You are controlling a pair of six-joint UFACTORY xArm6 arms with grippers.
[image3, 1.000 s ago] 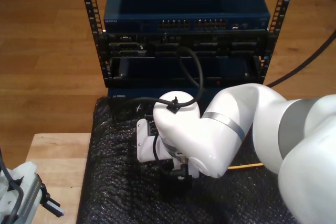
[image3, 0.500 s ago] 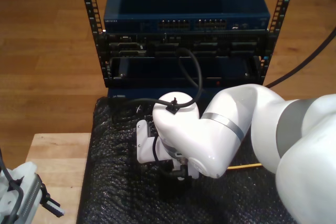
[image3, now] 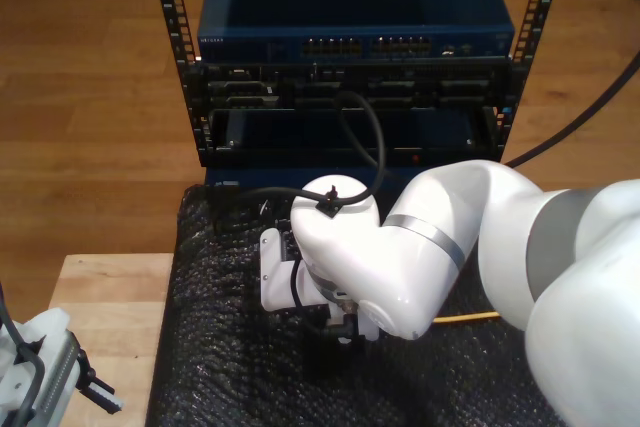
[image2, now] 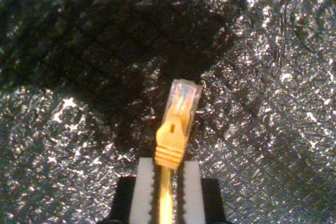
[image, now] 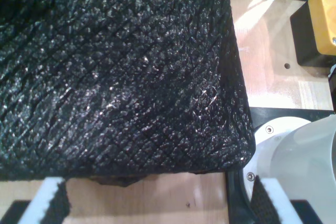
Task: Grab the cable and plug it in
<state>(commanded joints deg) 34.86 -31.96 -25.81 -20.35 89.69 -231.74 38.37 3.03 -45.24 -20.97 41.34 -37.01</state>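
Almost nothing has moved over the last second: the big white arm stays crouched over the black mat (image3: 220, 347). The second claw (image2: 169, 182) pinches the cable (image2: 176, 129), whose clear plug pokes out just above the mat. The exterior view adds the rack switch (image3: 355, 42) beyond, still unplugged. The first claw (image: 157, 203) hangs spread over the worktop (image: 262, 51).

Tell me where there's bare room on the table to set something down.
The wood strip between the black mat and the table's edge at the exterior view's left is free. The mat's middle is crowded: my second pincer holds the cable there.
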